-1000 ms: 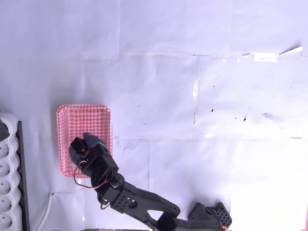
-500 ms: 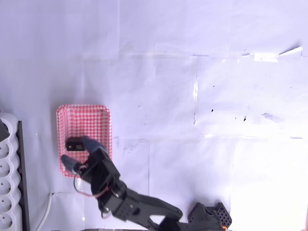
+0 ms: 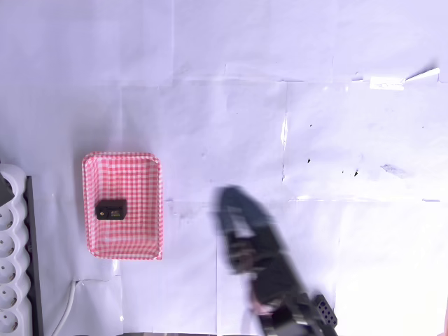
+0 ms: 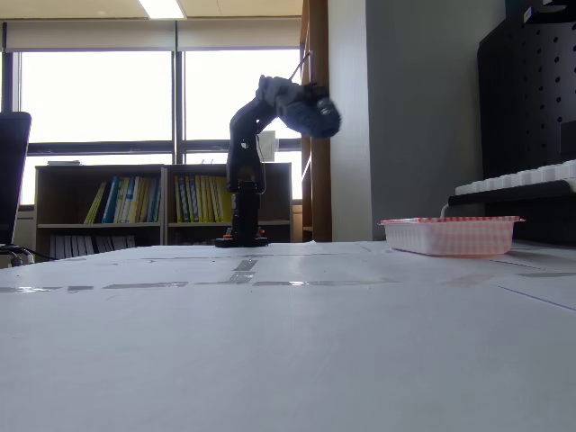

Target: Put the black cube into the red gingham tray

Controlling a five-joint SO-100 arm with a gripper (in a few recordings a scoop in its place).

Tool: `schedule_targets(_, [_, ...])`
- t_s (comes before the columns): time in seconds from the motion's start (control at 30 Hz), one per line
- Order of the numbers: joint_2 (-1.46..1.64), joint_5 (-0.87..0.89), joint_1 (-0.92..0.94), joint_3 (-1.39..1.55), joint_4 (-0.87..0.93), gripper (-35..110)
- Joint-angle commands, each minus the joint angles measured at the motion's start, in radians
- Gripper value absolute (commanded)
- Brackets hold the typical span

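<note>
Black cube (image 3: pixel 111 209) lying inside red gingham tray (image 3: pixel 157 203), left-centre of overhead view, slightly left of tray middle, resting flat on the checked floor, light mark facing up. Apart from all four rims as far as visible. Tray sits at left of paper-covered table (image 3: pixel 280 126), just right of white power strip (image 3: pixel 10 252) at left edge.

Gripper (image 3: pixel 234 217) smeared by motion blur in lower middle of overhead view, well apart from tray and cube. In fixed view, gripper (image 4: pixel 317 115) raised high above table, upper centre of frame, tray (image 4: pixel 450 234) low at right. Finger state: cannot tell, too blurred; nothing seen held.

Judgement: placement done, cube in tray and free of the tool. Nothing left but parking the arm.
</note>
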Motion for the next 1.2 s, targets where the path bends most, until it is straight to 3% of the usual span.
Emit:
schedule_targets(0.0, [-0.732,0.123,0.144,-0.462,-0.029,0])
schedule_targets(0.1, [-0.813,0.244,0.250,-0.715,-0.071,0])
schedule_targets(0.3, [-0.985,0.302,0.299,-0.945,-0.014,0])
schedule_targets(0.73, [-1.095,0.345,0.299,-0.945,0.563,0])
schedule_targets(1.17, [-1.180,0.368,0.310,-0.945,0.604,0])
